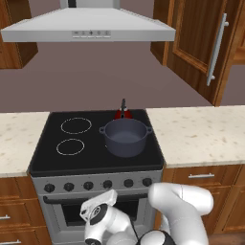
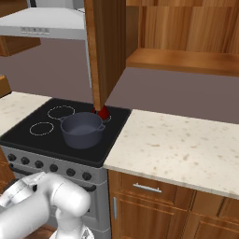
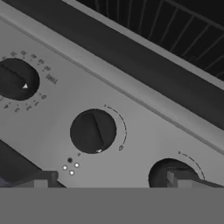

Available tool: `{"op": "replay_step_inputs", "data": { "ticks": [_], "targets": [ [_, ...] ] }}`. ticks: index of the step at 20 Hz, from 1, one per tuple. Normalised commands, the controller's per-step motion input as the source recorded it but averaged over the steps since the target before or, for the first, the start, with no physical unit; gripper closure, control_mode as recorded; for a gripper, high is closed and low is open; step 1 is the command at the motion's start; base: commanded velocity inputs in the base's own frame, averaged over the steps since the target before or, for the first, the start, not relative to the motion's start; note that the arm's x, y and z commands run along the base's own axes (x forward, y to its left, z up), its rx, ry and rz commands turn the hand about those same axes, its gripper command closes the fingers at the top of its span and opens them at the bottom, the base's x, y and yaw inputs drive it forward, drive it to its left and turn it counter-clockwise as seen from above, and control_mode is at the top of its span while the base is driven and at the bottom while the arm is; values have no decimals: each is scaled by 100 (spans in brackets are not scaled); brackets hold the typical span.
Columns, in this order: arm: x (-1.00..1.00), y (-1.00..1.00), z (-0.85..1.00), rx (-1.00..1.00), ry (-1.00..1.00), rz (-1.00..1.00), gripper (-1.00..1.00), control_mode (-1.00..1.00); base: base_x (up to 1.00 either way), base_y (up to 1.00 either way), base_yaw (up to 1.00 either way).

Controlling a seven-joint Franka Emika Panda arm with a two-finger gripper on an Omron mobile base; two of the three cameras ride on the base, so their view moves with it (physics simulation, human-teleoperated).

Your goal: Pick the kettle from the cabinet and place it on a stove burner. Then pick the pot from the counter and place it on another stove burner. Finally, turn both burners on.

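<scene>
The dark blue-grey pot (image 1: 125,137) (image 2: 82,129) stands on the right front of the black cooktop (image 1: 52,160). Right behind it is the red kettle (image 1: 123,114) (image 2: 102,113), mostly hidden by the pot and, in the right base view, by the cabinet door (image 2: 107,46). Two thin white burner circles (image 1: 76,125) (image 1: 70,146) lie bare on the left. My gripper (image 3: 109,181) is open, low and close to the stove's front panel. A black knob (image 3: 92,131) sits just above the gap, and one fingertip (image 3: 179,178) overlaps another knob (image 3: 162,171).
The cabinet (image 2: 182,60) stands open with a bare shelf, its door (image 1: 206,43) swung out above the counter (image 1: 201,134). A grey range hood (image 1: 88,26) hangs over the stove. A row of black knobs (image 1: 88,185) lines the front panel, with the oven door below.
</scene>
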Motion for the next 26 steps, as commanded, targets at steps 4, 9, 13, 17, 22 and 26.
{"op": "replay_step_inputs", "data": {
  "ticks": [4,9,13,17,22,26],
  "targets": [
    [0,13,2,18,0,6,-100,-100,0,0,0],
    [0,11,0,17,0,7,-100,-100,0,0,0],
    [0,9,0,18,0,8,-100,-100,0,0,0],
    [0,15,0,17,0,6,-100,-100,0,0,0],
    [2,10,7,13,0,3,-100,-100,0,0,0],
    [11,14,8,9,0,0,-100,-100,0,0,0]
  ]
}}
